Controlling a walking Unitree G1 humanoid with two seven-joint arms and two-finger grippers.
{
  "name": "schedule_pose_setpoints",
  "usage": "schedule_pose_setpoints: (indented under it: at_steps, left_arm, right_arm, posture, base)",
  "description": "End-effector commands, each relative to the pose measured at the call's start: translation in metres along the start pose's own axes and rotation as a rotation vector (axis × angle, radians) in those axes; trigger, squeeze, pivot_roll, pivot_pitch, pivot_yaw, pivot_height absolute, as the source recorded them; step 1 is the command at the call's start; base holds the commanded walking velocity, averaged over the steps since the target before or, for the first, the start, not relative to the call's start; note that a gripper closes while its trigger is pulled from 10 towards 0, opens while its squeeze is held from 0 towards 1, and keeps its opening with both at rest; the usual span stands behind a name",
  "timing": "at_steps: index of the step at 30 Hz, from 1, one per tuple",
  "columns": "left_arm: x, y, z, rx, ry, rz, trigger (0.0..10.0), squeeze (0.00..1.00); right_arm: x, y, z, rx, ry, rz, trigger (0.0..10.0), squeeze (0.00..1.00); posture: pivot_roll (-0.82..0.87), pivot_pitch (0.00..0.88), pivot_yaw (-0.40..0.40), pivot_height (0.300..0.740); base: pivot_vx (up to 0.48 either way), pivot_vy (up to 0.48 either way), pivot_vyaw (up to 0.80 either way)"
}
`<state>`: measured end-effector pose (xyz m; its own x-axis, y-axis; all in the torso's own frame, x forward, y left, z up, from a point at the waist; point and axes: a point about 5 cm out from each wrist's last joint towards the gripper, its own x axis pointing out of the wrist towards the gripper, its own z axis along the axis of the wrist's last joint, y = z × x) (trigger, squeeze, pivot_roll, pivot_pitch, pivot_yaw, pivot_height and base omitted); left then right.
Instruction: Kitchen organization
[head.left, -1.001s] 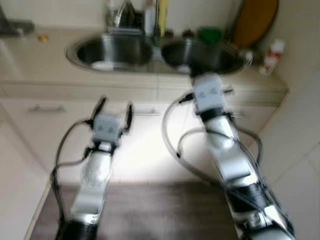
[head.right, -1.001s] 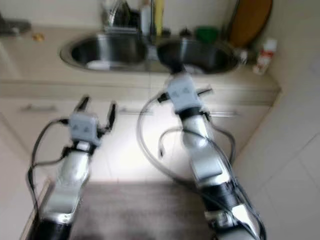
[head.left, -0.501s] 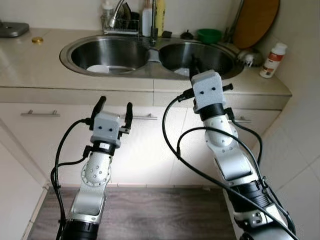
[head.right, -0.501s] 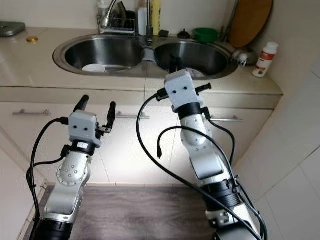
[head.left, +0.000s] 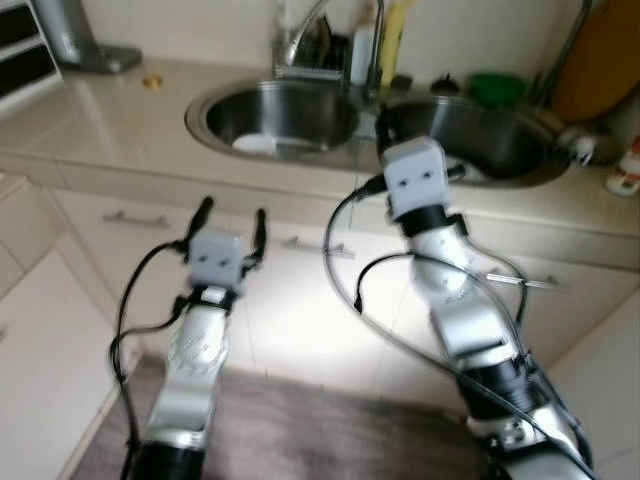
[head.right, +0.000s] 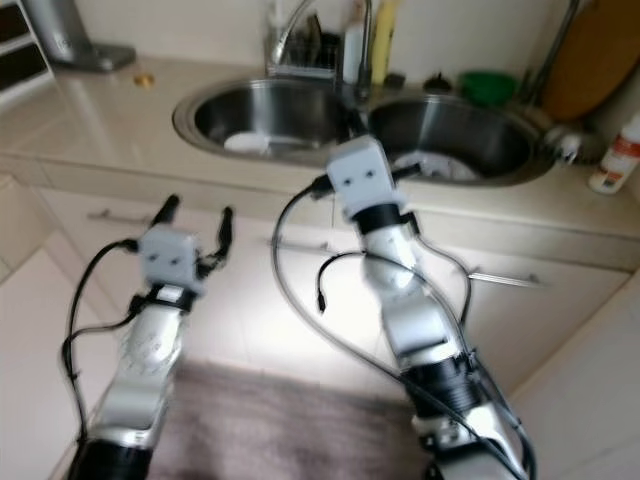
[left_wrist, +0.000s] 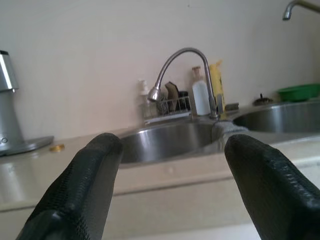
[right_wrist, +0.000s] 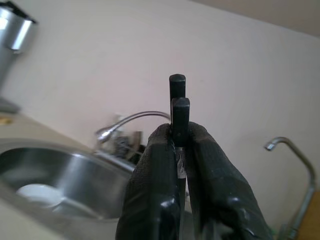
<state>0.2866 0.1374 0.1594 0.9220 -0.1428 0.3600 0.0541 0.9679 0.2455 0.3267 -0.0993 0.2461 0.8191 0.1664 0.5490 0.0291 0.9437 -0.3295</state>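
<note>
I stand before a double steel sink (head.left: 365, 125) set in a beige counter. A white plate (head.left: 255, 145) lies in the left basin, and white dishes (head.right: 440, 165) lie in the right one. My left gripper (head.left: 232, 212) is open and holds nothing, in front of the cabinet drawers below the counter edge. My right gripper (right_wrist: 180, 132) is raised at the counter's front edge near the divide between the basins. It is shut on a thin black-handled utensil (right_wrist: 178, 92) that sticks out past the fingertips. In the eye views its wrist housing hides the fingers.
A curved faucet (left_wrist: 175, 60), a dish rack and soap bottles (head.left: 385, 45) stand behind the sink. A green bowl (head.left: 497, 88), a wooden board (head.left: 600, 60) and a white bottle (head.right: 615, 155) are at the right. A silver appliance (head.left: 75, 35) stands far left. Grey-brown wood-look planks cover the floor.
The whole picture has shifted, so the camera has turned left and is slightly blurred. Both arms keep the same poses, and the right gripper stays shut.
</note>
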Motion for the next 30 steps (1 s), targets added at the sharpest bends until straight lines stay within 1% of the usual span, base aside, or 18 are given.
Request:
schedule_pose_setpoints:
  at_steps: [1, 2, 7, 30]
  left_arm:
    - [0.0017, 0.0066, 0.0027, 0.019, -0.013, 0.014, 10.0, 0.00]
    - [0.0019, 0.0066, 0.0027, 0.019, -0.013, 0.014, 10.0, 0.00]
    - [0.0021, 0.0058, 0.0024, 0.019, -0.012, 0.012, 10.0, 0.00]
    - [0.0028, 0.0065, 0.0028, 0.020, -0.014, 0.012, 10.0, 0.00]
  right_arm:
    - [0.0046, 0.0008, 0.0104, 0.032, -0.043, -0.009, 10.0, 0.00]
    - [0.0065, -0.0020, 0.0138, 0.038, -0.057, -0.022, 10.0, 0.00]
    - [0.0089, -0.0040, 0.0187, 0.053, -0.079, -0.030, 10.0, 0.00]
    - [0.0089, -0.0037, 0.0156, 0.048, -0.067, -0.037, 10.0, 0.00]
  posture:
    - [0.12, 0.000, -0.069, 0.740]
    - [0.12, 0.000, -0.069, 0.740]
    - [0.12, 0.000, -0.070, 0.740]
    - [0.12, 0.000, -0.070, 0.740]
  base:
    - [0.300, 0.000, 0.00]
    - [0.300, 0.000, 0.00]
    - [0.301, 0.000, 0.00]
    - [0.302, 0.000, 0.00]
